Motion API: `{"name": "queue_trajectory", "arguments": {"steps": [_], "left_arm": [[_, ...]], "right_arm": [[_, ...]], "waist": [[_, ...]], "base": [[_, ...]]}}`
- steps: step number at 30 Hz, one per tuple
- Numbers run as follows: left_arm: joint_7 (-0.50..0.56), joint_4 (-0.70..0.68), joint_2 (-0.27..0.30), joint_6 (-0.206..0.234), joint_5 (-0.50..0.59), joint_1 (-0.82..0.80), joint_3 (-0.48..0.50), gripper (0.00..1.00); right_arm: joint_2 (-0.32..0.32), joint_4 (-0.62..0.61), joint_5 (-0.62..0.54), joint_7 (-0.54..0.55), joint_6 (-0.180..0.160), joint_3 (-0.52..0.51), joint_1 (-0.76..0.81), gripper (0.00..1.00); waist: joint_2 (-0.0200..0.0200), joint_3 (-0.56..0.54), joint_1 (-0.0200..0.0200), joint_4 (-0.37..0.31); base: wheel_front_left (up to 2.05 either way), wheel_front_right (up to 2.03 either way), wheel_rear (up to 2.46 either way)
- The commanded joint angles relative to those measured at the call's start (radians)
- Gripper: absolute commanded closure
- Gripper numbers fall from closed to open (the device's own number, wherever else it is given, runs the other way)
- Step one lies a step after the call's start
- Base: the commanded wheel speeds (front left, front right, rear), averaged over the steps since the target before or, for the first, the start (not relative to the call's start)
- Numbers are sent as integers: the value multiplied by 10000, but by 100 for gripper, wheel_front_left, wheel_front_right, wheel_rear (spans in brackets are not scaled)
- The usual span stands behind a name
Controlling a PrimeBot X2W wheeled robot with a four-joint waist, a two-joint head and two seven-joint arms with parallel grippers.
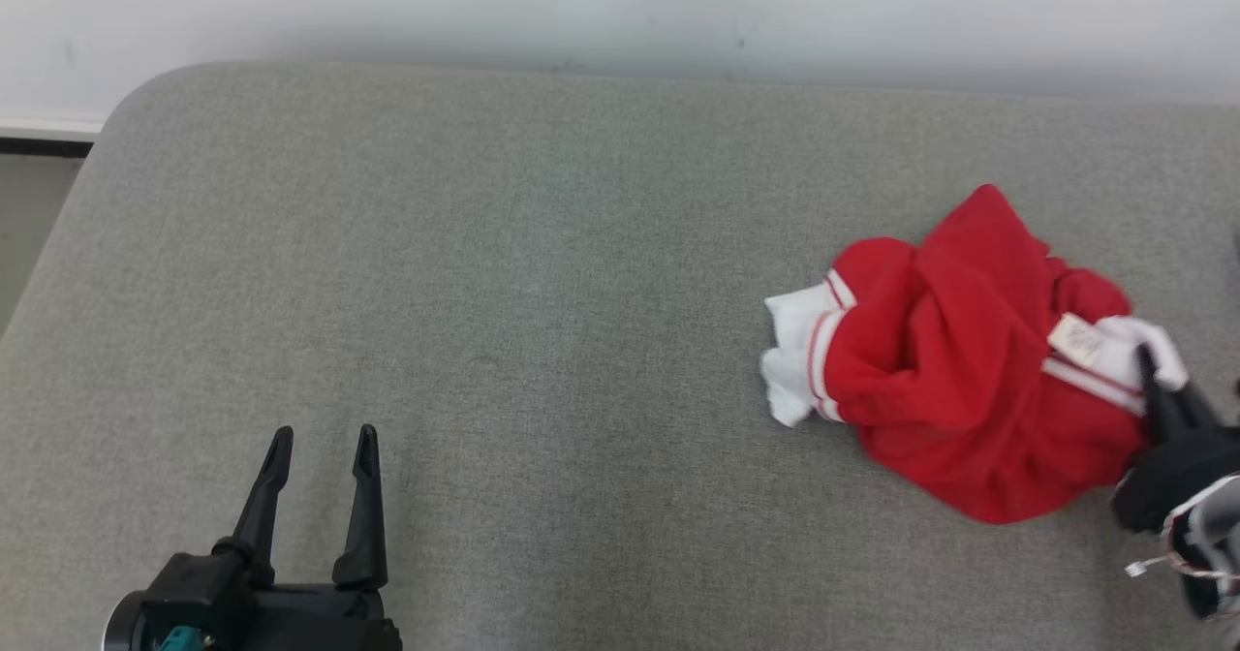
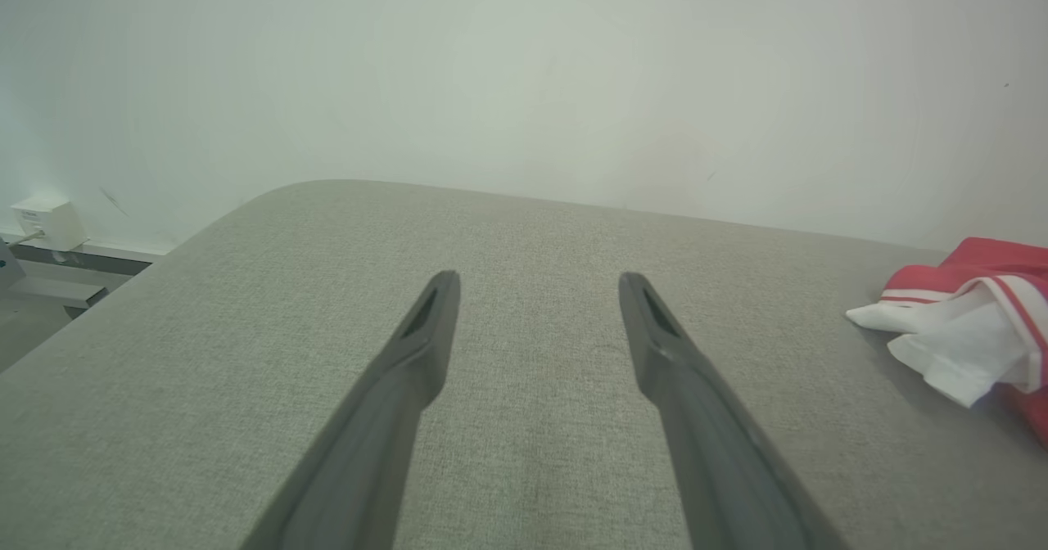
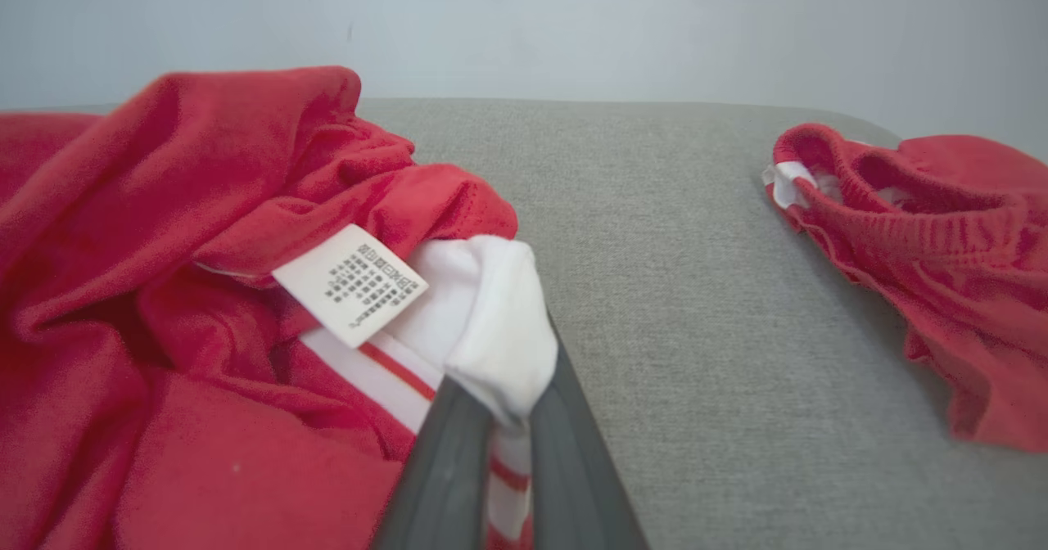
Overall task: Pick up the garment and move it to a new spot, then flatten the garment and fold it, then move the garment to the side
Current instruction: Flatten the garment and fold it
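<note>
The garment [image 1: 949,380] is a crumpled red piece with white, red-striped trim, lying on the right part of the grey padded surface [image 1: 484,293]. My right gripper [image 1: 1150,365] reaches in from the right edge and is shut on the white trim beside a sewn-in label. In the right wrist view the two fingers of the right gripper [image 3: 508,407] pinch a bunched white fold of the garment [image 3: 164,288]. At the lower left my left gripper [image 1: 325,443] stands open over bare fabric, far from the cloth. The left wrist view shows the left gripper [image 2: 539,284] with nothing between its fingers, and the garment [image 2: 966,337] at the right edge.
A second red garment [image 3: 925,223] with an elastic waistband lies further right on the surface. A white wall [image 1: 620,2] runs along the back. The surface rounds off at its left corner, with floor [image 1: 29,215] beyond. A small white box [image 2: 49,221] sits low on the wall.
</note>
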Motion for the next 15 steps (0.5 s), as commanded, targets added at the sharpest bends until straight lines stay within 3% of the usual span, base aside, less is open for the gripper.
{"name": "queue_trajectory", "arguments": {"steps": [1, 9, 12, 15], "left_arm": [[-5, 31, -3, -10, 69, 101, 24, 0], [-5, 101, -5, -42, 31, 140, -100, 0], [-5, 113, -2, -44, 34, 195, -120, 0], [-5, 122, -3, -30, -5, 298, -107, 0]], "right_arm": [[-305, -85, 66, -84, -32, -109, -121, 100], [-1839, -1131, -90, -64, -31, -461, -982, 100], [-1975, -1849, -221, 120, -31, -470, -1337, 100], [-1705, -2766, -369, 398, -29, -213, -1473, 100]], "waist": [[-1, -170, -1, -152], [-1, -541, -1, -275], [-1, -716, -1, -220], [-1, -885, -1, -121]], "base": [[0, 0, 0], [0, 0, 0], [0, 0, 0], [0, 0, 0]]}}
